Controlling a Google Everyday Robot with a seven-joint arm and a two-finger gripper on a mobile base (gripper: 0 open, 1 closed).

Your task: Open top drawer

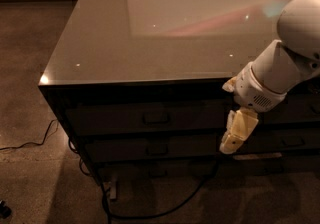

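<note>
The top drawer [125,116] is a wide, shallow, dark front just under the cabinet's glossy top, closed flush, with a small loop handle [156,117] at its middle. My gripper [238,132] hangs pointing down from the white arm [280,63] in front of the drawer fronts. It is to the right of the handle and a little lower, at about the seam between the top and second rows. It holds nothing that I can see.
The cabinet top [150,33] is glossy and reflective. A second-row drawer handle [156,150] sits below the top one. A black cable [150,208] and a power strip [113,188] lie on the floor under the cabinet. Bare floor [30,93] lies to the left.
</note>
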